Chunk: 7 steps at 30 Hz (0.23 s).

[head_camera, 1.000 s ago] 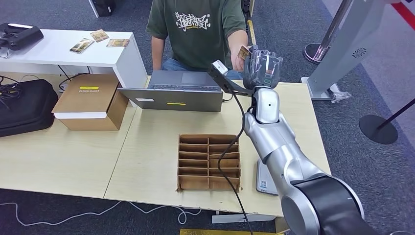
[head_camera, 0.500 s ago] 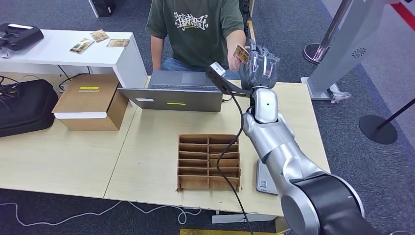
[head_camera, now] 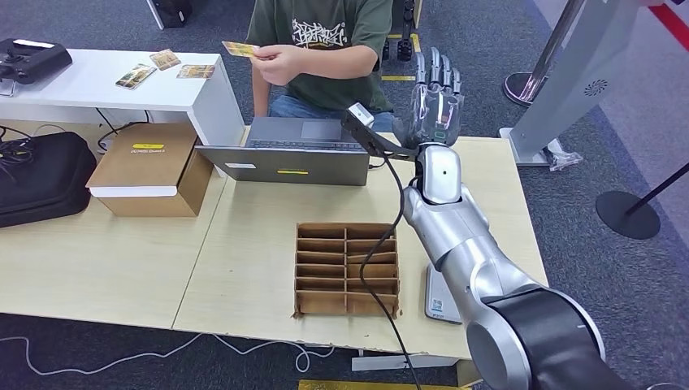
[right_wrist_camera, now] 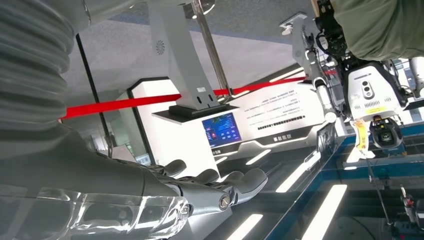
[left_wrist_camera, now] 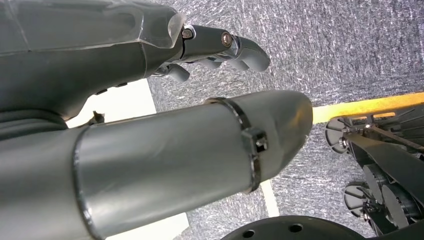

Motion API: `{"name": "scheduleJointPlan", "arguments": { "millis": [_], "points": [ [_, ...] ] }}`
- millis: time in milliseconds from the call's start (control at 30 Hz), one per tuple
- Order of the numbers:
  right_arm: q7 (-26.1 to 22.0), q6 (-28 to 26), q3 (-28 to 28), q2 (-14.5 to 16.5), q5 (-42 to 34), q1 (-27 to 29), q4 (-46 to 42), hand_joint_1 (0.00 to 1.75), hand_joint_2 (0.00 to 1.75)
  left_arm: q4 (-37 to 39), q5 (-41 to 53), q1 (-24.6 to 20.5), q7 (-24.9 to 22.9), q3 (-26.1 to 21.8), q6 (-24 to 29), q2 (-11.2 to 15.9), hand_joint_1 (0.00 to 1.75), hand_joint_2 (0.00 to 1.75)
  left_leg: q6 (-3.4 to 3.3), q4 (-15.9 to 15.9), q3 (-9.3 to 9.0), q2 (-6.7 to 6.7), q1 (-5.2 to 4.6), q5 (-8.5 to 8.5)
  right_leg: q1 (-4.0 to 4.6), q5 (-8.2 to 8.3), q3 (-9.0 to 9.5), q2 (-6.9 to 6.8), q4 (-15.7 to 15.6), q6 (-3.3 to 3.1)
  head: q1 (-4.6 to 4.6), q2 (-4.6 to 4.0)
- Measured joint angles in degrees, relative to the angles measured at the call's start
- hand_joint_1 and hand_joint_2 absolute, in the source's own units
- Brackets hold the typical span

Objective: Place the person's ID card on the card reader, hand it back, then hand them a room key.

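Card sits pinched in the person's hand at upper left of centre, well apart from the right hand, which stands raised at upper right, fingers straight and spread, empty. Left hand holds nothing, fingers loosely extended. Reader lies at lower right beside the organiser.
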<state>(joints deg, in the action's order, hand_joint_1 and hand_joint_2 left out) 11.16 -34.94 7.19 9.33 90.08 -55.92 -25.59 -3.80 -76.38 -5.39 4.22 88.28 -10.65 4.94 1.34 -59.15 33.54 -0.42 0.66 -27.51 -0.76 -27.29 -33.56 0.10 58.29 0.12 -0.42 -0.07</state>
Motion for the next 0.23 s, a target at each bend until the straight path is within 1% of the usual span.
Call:
{"name": "scheduleJointPlan", "arguments": {
  "millis": [233],
  "points": [
    [0.2, 0.0, 0.0, -0.1, 0.0, 0.0, 0.0, 0.0, 1.75, 0.0, 0.3, -0.1, 0.0, 0.0, 0.0, 0.0, 0.0, 0.0, 0.0, 0.0, -0.01, 0.01, 0.0, 0.0, 0.0, 0.0, 0.0, 0.01, 0.0, 0.0, 0.0, 0.0]
  ]
}}
